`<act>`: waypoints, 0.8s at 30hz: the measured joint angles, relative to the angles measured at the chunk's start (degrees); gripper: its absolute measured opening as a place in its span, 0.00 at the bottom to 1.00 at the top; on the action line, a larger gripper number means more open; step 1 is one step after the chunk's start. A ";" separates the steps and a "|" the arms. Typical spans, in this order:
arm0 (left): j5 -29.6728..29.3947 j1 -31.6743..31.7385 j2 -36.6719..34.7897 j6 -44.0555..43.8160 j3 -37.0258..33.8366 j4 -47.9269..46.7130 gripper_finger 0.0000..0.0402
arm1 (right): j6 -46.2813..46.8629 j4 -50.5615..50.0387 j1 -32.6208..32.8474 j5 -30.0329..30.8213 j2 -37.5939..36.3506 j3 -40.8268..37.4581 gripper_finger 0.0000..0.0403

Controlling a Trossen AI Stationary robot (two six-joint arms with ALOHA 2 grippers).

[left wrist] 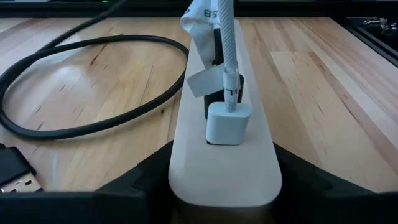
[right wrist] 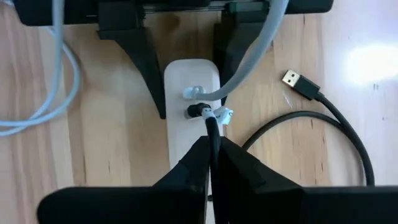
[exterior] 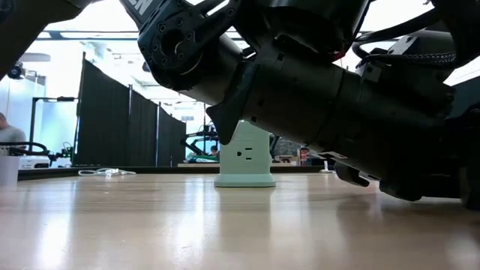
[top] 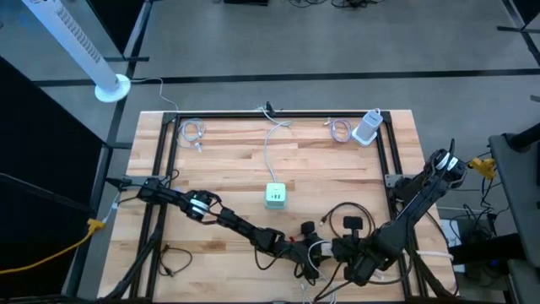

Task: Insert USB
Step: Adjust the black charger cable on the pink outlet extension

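A white oblong USB hub (left wrist: 224, 168) lies near the table's near edge (top: 316, 247), between my two grippers. A white plug (left wrist: 228, 123) on a braided white cable sits in one of its ports. Behind that plug, a black plug (right wrist: 196, 112) with a white tag sits in another. My left gripper (left wrist: 224, 155) reaches in from the table's left (top: 297, 247) and is shut on the hub. My right gripper (right wrist: 211, 155) faces it from the right (top: 336, 249), shut on the black plug's cable. My left gripper pinches the hub by its two long sides (left wrist: 177, 163) near one end, one finger on each side, with the fingers lying along the hub and coming from the table's left. My right gripper pinches the black cable (right wrist: 212, 134) just behind its plug, between the finger ends. The fingers come from the table's right, along the cable. The plug end sits in the hub's top face.
A second black cable loops on the wood beside the hub, and its free USB plug (right wrist: 292, 81) lies bare. A pale green power cube (top: 275, 196) stands mid-table with a white cord running to the far edge. Coiled cables and a white charger (top: 368, 128) lie at the far corners.
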 joint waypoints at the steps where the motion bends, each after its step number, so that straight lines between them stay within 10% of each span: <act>1: -0.01 0.00 -0.02 0.01 0.00 -0.02 0.48 | 0.00 0.20 -0.13 -0.35 0.26 -0.14 0.02; 11: 0.22 -0.04 -0.02 -0.20 0.00 0.04 0.48 | -0.59 0.42 -0.46 -0.95 1.15 0.33 0.09; 24: 0.22 -0.17 -0.02 -1.25 0.00 0.02 0.48 | -2.95 -11.01 0.17 -3.30 -2.75 5.03 0.52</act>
